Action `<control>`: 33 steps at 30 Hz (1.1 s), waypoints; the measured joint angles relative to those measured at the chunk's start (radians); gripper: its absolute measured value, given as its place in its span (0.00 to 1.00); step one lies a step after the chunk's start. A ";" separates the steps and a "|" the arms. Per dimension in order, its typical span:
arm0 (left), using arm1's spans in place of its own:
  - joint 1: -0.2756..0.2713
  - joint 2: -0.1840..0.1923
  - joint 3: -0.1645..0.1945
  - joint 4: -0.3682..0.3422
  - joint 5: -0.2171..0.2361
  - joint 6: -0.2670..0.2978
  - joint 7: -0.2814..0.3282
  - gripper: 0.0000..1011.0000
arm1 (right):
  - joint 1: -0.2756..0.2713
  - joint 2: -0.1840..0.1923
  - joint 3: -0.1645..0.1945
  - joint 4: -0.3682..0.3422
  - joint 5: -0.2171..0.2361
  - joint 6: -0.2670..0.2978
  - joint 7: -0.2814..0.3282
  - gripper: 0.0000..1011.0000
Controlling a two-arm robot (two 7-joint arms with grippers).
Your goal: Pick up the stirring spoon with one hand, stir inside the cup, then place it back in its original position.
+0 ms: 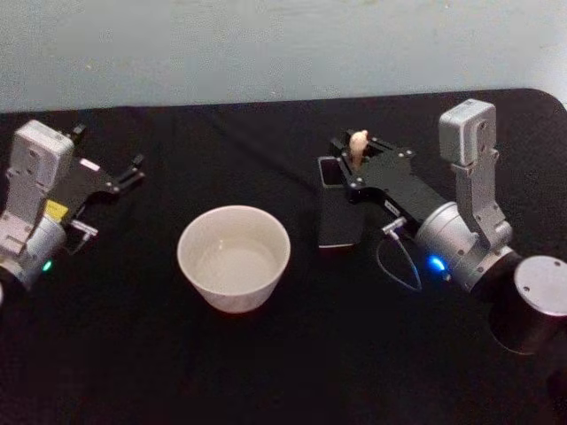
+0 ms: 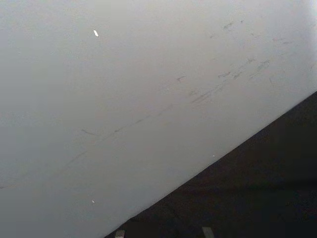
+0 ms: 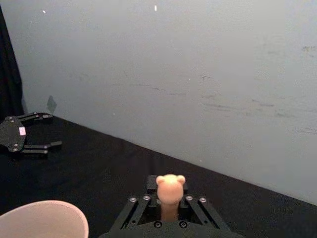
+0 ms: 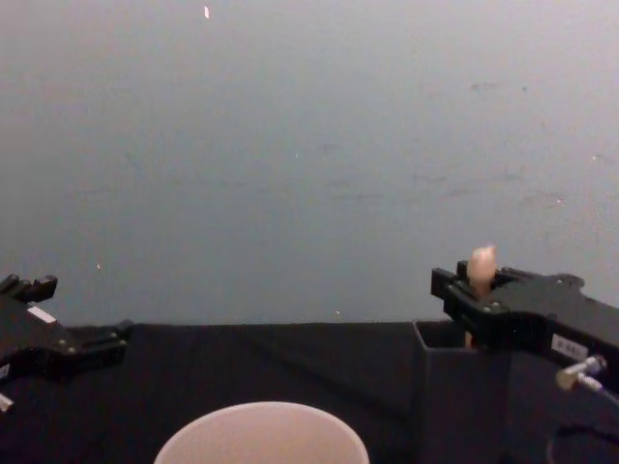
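Right gripper (image 1: 359, 159) fingers closed on the spoon (image 1: 358, 143)'s peach handle; light, stiff, slippery; left gripper (image 1: 133, 171) open, parked

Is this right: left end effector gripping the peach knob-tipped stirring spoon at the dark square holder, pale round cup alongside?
Not quite: the right end effector grips the peach knob-tipped stirring spoon at the dark square holder, per the head view. The left end effector is open, idle. The pale round cup is alongside.

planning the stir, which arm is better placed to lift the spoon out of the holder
Right. The right hand is already around the spoon handle above the holder; the left hand sits open, off beyond the cup.
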 joint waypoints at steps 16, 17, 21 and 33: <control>0.000 0.000 0.000 0.000 0.000 0.000 0.000 0.99 | 0.000 0.001 0.000 -0.001 0.003 -0.001 0.001 0.70; 0.000 0.000 0.000 0.000 0.000 0.000 0.000 0.99 | 0.000 0.001 0.000 -0.001 0.003 -0.001 0.001 0.76; 0.000 0.000 0.000 0.000 0.000 0.000 0.000 0.99 | 0.001 0.001 0.000 -0.001 0.003 -0.001 0.001 0.87; 0.000 0.000 0.000 0.000 0.000 0.000 0.000 0.99 | 0.001 -0.001 0.010 -0.011 0.020 -0.011 0.015 0.99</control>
